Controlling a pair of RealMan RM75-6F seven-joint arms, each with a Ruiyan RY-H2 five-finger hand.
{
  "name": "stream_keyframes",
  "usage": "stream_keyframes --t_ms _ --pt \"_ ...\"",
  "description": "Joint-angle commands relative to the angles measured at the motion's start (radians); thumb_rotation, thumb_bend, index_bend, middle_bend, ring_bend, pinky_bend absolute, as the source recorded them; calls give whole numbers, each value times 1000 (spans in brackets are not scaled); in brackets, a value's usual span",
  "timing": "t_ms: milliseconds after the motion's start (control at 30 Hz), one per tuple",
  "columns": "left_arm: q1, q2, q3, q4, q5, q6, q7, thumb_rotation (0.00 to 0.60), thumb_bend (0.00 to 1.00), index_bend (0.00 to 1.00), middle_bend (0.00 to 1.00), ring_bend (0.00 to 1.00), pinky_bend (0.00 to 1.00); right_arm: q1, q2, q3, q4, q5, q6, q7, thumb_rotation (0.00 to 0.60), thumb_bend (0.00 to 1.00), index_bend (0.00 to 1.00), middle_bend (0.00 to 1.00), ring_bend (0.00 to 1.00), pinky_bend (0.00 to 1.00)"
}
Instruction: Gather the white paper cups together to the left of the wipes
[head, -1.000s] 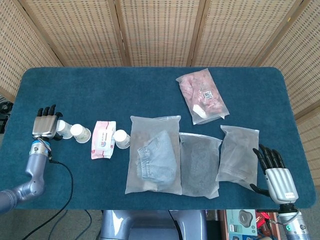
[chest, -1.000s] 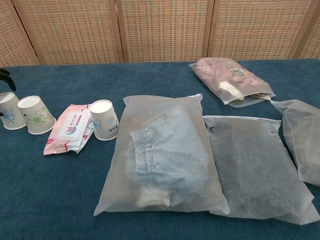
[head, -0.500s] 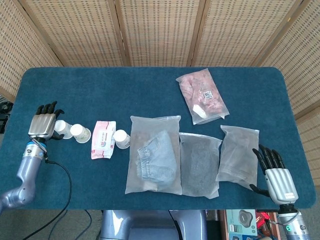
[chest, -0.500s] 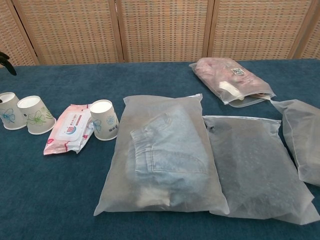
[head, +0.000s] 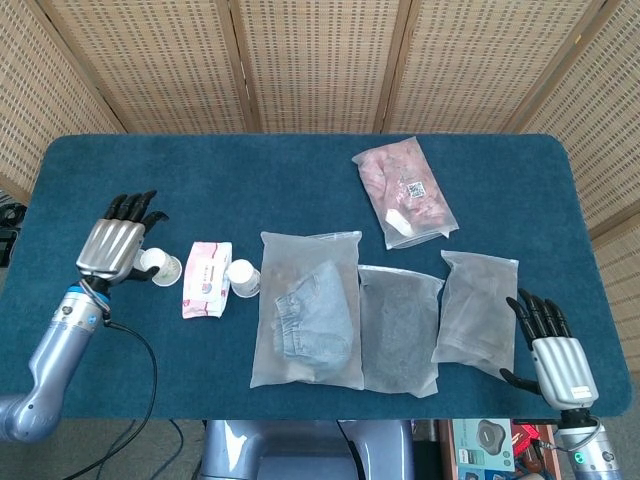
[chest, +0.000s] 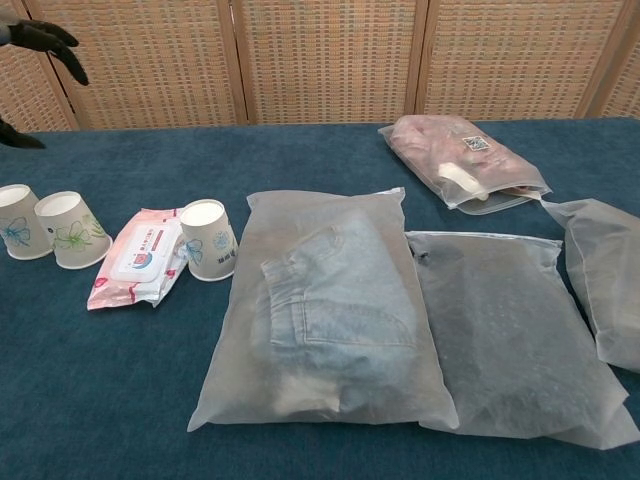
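Left hand (head: 117, 243) with dark fingers spread and empty above two white flower-printed paper cups (chest: 68, 229) left of the pink wipes pack (chest: 142, 255), third white paper cup (chest: 208, 238) touching the pack's right edge, right hand (head: 553, 350) open, empty, near the table's front-right corner

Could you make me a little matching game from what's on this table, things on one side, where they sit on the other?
Things:
1. wipes
2. jeans bag
3. pink bag
4. left hand

Places:
A. far side of the table, right of centre
B. between two cups on its left and one cup on its right
C. raised above the two left cups, fingers spread, holding nothing
D. middle of the table, just right of the lone cup

Pairs: 1-B, 2-D, 3-A, 4-C
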Motion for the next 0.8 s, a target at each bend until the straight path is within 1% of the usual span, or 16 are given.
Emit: stream_keyframes --t_ms 33,133,233,267,300,400,533,800 --pt "-83 -53 3 -71 -85 12 139 600 226 192 0 0 0 -1 4 1 1 -1 3 10 600 94 0 0 0 0" --pt "-145 -121 10 -76 -165 31 239 600 226 163 0 0 0 -3 10 2 1 -2 7 26 600 93 0 0 0 0" --pt "-197 -176 13 -65 -247 53 316 600 226 162 0 0 0 -3 14 2 2 -2 8 40 600 93 0 0 0 0" --pt "-234 -212 14 -48 -306 53 365 600 226 162 0 0 0 -4 17 4 2 0 9 53 600 94 0 0 0 0" --pt "-255 -228 13 -42 -351 64 396 600 226 159 0 0 0 -3 20 5 3 1 9 60 600 94 0 0 0 0" --pt "-305 -252 12 -37 -461 100 469 600 226 133 0 0 0 -3 25 5 5 0 8 77 600 93 0 0 0 0" --pt "-338 -269 12 -23 -532 121 503 600 226 127 0 0 0 -3 28 5 7 -1 9 88 600 93 0 0 0 0" --pt "-377 -308 9 34 -607 112 503 600 226 127 0 0 0 -5 32 4 5 -6 14 103 600 93 0 0 0 0"
